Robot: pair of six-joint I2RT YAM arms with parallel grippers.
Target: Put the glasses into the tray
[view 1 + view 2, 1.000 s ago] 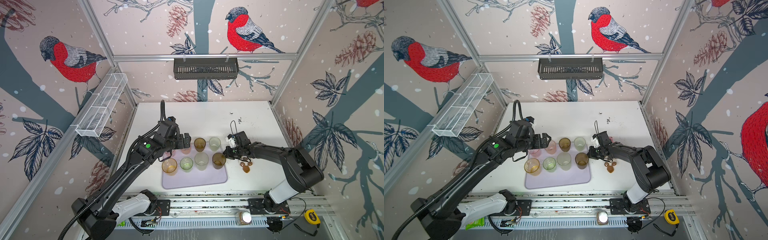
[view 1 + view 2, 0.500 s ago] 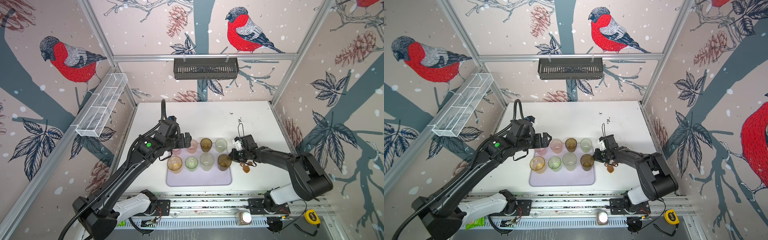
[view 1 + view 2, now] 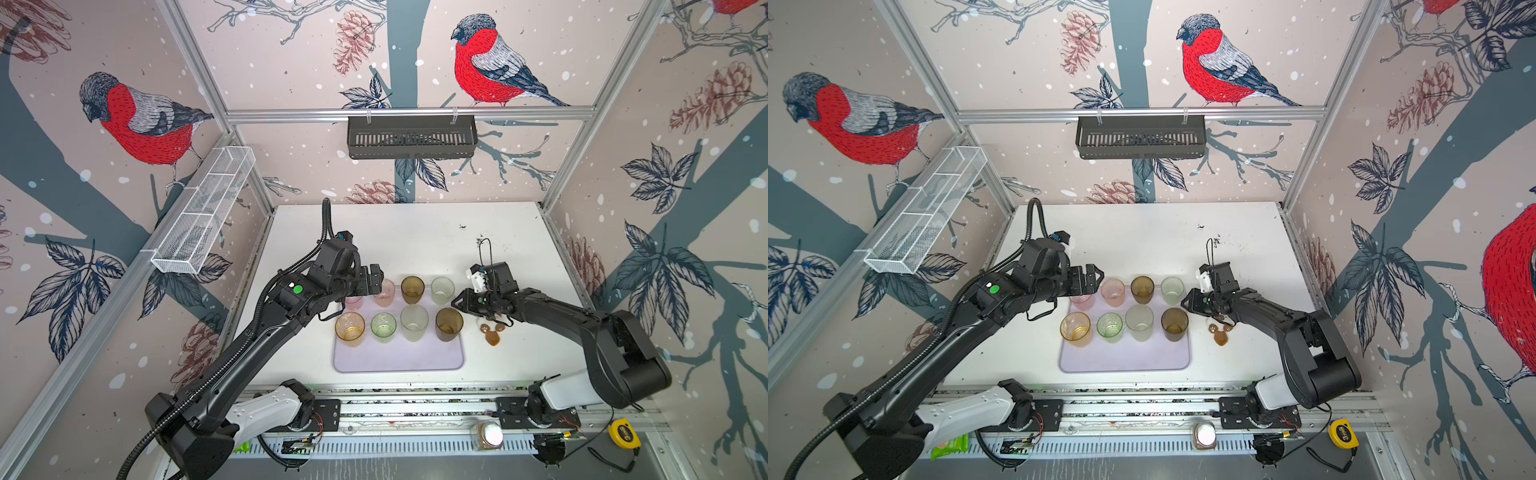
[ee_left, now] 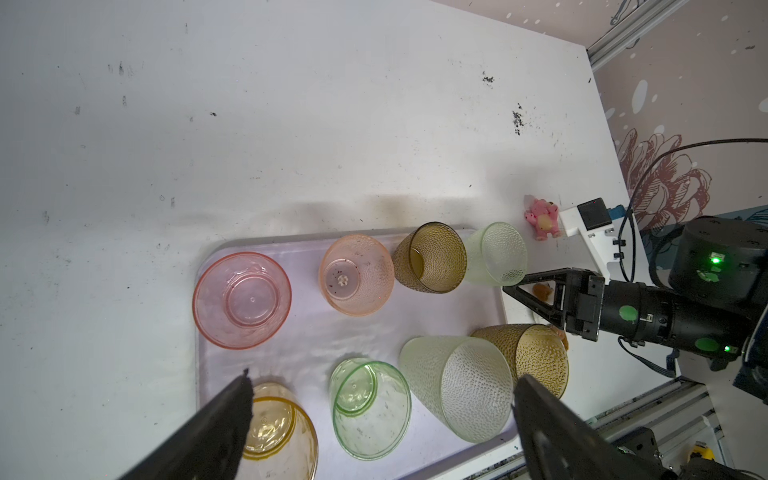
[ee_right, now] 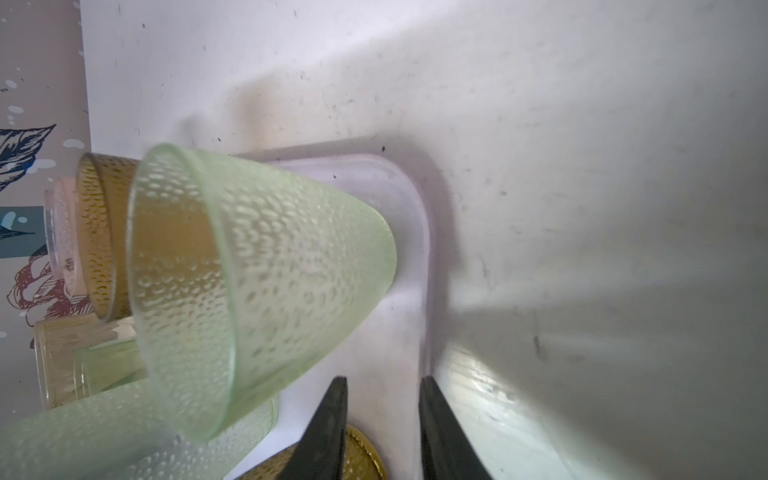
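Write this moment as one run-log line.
glasses: all eight in tray | left gripper: open, empty, over tray | right gripper: slightly open at tray rim | task: looks done

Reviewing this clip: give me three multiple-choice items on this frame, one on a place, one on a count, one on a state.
1. Where does the amber-yellow glass stand in the tray?
A) left end of the row nearer the arm bases
B) right end of the farther row
C) off the tray

2. How many glasses stand in the tray?
A) six
B) seven
C) eight

3. How is the left gripper?
A) shut on a glass
B) open, holding nothing
C) shut, empty

Key:
1 A: it is leftmost in the nearer row in both top views.
2 C: the left wrist view shows two rows of four.
3 B: its fingers stand wide apart and clamp nothing.
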